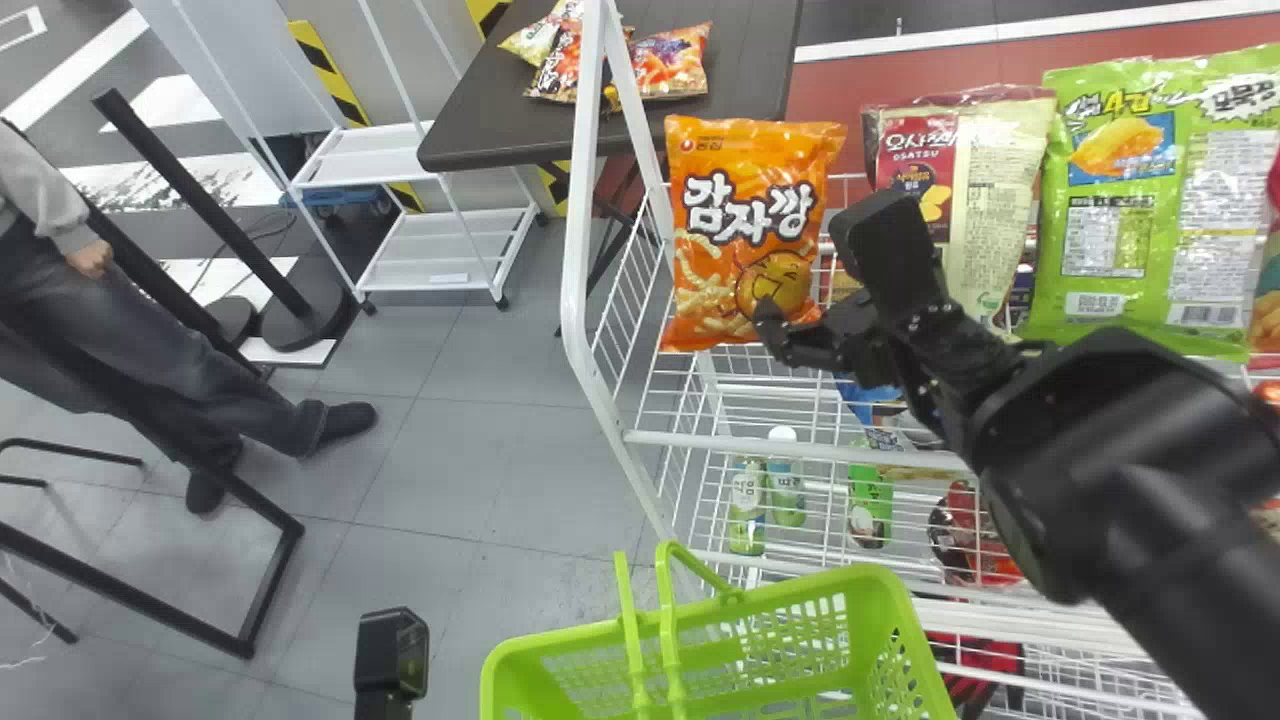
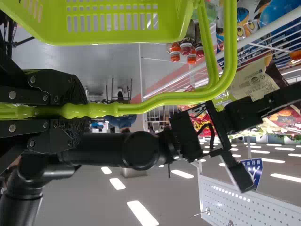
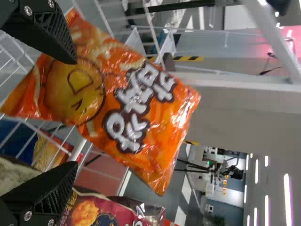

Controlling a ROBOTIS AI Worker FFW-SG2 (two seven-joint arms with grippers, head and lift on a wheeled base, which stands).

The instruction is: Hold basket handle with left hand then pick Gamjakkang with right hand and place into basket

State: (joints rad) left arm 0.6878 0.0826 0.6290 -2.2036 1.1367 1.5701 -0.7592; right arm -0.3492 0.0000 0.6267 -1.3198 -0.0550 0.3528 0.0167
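Beside the basket (image 1: 815, 585), our left hand (image 1: 390, 650) pinches its handle (image 2: 164, 98). Beyond the basket, our right hand (image 1: 808, 308) is spread, with the orange Gamjakkang (image 1: 745, 215) upright before it at the wire rack (image 1: 800, 450). Farther past the basket, snack bags (image 1: 672, 62) lie on a dark tabletop (image 1: 500, 110).

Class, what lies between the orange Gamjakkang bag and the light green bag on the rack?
A red-and-cream snack bag, partly behind the right gripper, as the head view shows.
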